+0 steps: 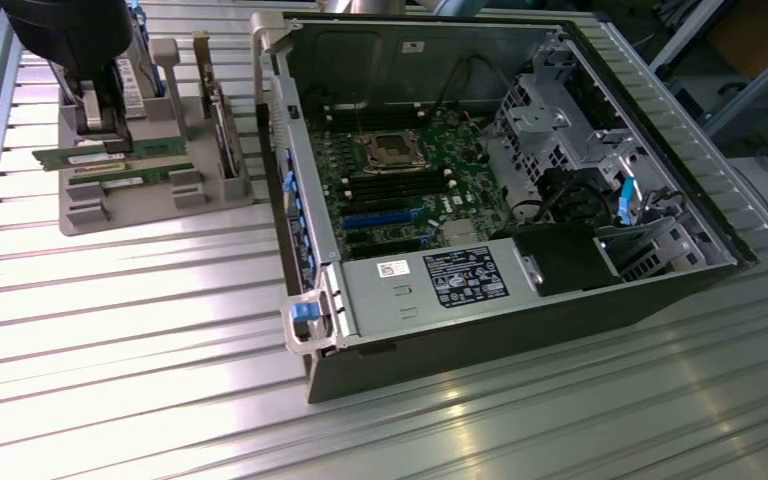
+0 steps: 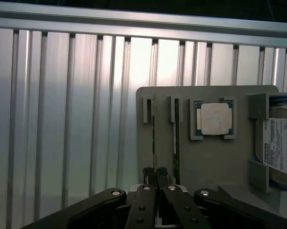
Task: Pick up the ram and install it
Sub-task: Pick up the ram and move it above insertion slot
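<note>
One ram is pinched edge-on by your pincer; put in crooked, it could jam in the slot or slip.

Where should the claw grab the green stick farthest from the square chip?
Pinch the stick by its two flat sides at the top edge, coming straight down from above. It is already in the claw, lifted out of the gray holder, thin edge up.

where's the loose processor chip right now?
In the wrist view the processor chip sits in its bracket on the grey holder tray, between a ram stick standing on edge and the hard drive.
</note>
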